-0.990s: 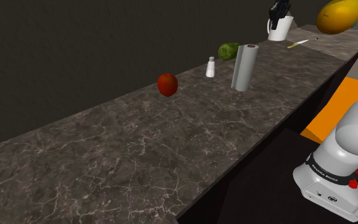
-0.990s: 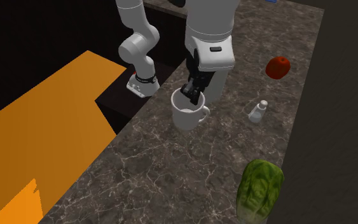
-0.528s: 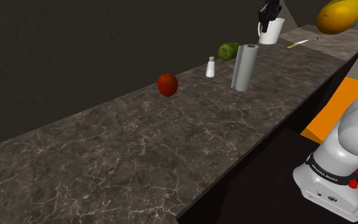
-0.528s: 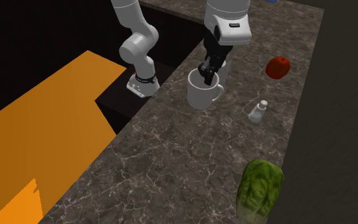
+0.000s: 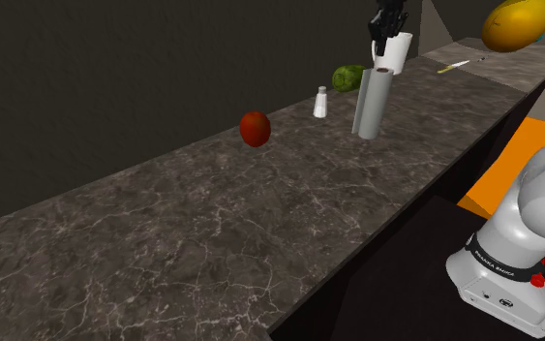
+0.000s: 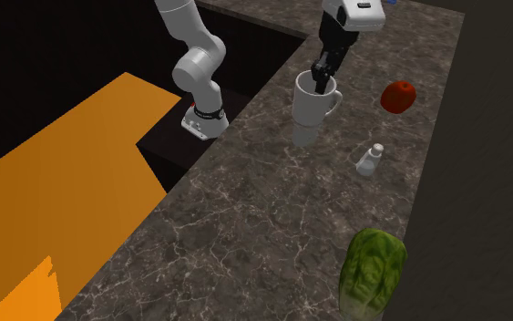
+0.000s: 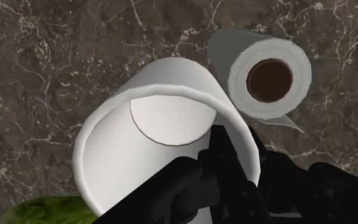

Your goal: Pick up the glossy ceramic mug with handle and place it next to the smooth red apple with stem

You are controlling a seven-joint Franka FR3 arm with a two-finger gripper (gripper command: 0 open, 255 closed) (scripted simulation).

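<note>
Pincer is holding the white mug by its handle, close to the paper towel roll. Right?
Not the handle: the pincer clasps the white mug by its rim, one finger inside, as the wrist view shows. It is close to the paper towel roll.

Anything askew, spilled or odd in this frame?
Nothing spilled or toppled. The white mug hangs above the counter, its rim clasped by the gripper, close above the upright paper towel roll; it might clip it.

The dark marbled counter (image 5: 260,213) bears a red apple (image 5: 255,128), a shaker (image 5: 320,102), an upright paper roll (image 5: 373,102) and a lettuce (image 5: 346,77).
</note>
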